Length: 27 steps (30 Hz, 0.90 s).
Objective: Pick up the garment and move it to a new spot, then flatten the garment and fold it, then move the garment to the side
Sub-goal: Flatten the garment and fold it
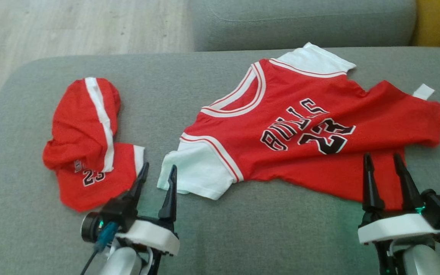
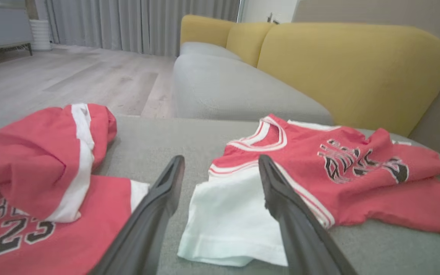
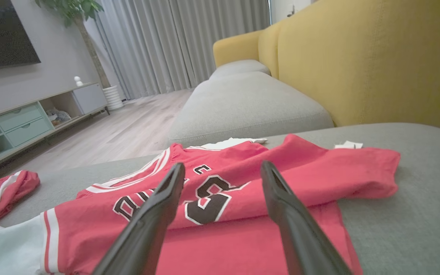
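The garment (image 1: 300, 130) is a red jersey with white sleeves and "BULLS 23" on its chest. It lies spread but wrinkled on the grey cushion (image 1: 220, 236), its hem folded over at the right. My left gripper (image 1: 158, 172) stands open just short of the near white sleeve (image 2: 227, 217), holding nothing. Over the jersey's lower hem (image 3: 250, 244) my right gripper (image 1: 383, 160) is open too, its jaws apart above the red cloth.
Red shorts (image 1: 86, 141) with a white stripe lie crumpled at the left of the cushion. A second grey seat (image 1: 300, 23) and a yellow backrest (image 3: 376, 65) are beyond. Wooden floor (image 1: 71, 26) drops off past the cushion's far left edge.
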Tool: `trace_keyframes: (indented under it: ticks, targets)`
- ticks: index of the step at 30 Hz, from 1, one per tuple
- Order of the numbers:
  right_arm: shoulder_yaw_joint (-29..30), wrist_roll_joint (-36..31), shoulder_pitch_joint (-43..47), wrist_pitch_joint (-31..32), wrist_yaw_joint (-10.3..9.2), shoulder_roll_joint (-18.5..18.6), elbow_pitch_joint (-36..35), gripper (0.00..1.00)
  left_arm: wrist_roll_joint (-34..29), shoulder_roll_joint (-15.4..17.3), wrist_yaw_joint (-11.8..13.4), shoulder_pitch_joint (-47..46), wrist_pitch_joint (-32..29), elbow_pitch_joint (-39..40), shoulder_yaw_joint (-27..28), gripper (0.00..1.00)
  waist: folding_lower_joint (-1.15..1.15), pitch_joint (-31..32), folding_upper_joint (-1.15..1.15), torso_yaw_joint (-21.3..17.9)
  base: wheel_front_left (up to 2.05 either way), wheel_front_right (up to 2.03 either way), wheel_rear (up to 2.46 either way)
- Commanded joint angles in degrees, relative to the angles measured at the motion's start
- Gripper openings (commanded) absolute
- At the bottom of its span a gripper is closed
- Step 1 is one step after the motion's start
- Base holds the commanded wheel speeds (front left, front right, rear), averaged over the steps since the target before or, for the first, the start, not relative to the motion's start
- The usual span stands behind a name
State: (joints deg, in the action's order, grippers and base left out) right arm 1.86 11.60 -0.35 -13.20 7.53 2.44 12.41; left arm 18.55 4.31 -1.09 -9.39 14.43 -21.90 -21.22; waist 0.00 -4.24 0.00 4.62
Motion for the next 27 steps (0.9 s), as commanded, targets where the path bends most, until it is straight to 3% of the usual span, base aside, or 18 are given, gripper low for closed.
trace_keyframes:
  ticks: [1,10,21,22,23,24,25,27]
  targets:
    - [-1.62,0.02,-1.49,-0.66,-0.04,0.43,-2.06,1.00,-0.52,0.76,0.00,-3.70,-0.92,-0.37,1.13,1.00,0.00,-0.45,0.00,-0.92,0.00,0.00,0.00]
    - [-2.04,0.37,-1.94,-0.75,-0.04,0.43,-1.92,1.00,-1.85,2.29,2.53,-9.82,-9.05,-12.87,0.53,1.00,0.00,-3.01,0.00,-4.78,0.00,0.00,0.00]
    - [-1.32,0.68,-2.39,-1.10,-0.04,0.43,-1.06,1.00,-0.80,2.34,2.37,-12.08,-12.19,-19.33,0.21,1.00,0.00,-4.24,0.00,-6.01,0.00,0.00,0.00]
    - [-1.11,0.56,-2.32,-1.01,-0.04,0.43,-0.77,1.00,-0.69,2.29,2.08,-12.22,-12.28,-19.61,0.04,0.92,0.00,-4.25,0.00,-6.01,0.00,0.00,0.00]
    - [-0.91,0.38,-2.23,-0.75,-0.04,0.43,-0.42,1.00,-0.41,2.20,1.77,-12.32,-12.14,-19.74,0.04,0.44,0.00,-4.22,0.00,-6.03,0.00,0.00,0.00]
    - [-0.66,0.13,-2.11,-0.35,-0.04,0.43,-0.01,1.00,-0.16,2.13,1.37,-12.38,-11.73,-19.73,0.02,0.14,0.00,-4.15,0.00,-6.08,0.00,0.00,0.00]
    - [-0.26,-0.11,-1.94,0.15,-0.04,0.43,0.45,1.00,0.10,2.08,1.06,-12.42,-11.19,-19.66,0.07,0.00,0.00,-4.06,0.00,-6.13,0.00,0.00,0.00]
    - [0.94,-0.58,-1.45,1.08,-0.04,0.43,1.31,1.00,0.57,1.97,0.63,-12.55,-9.36,-19.01,0.33,0.00,0.00,-3.84,0.00,-6.24,0.00,0.00,0.00]
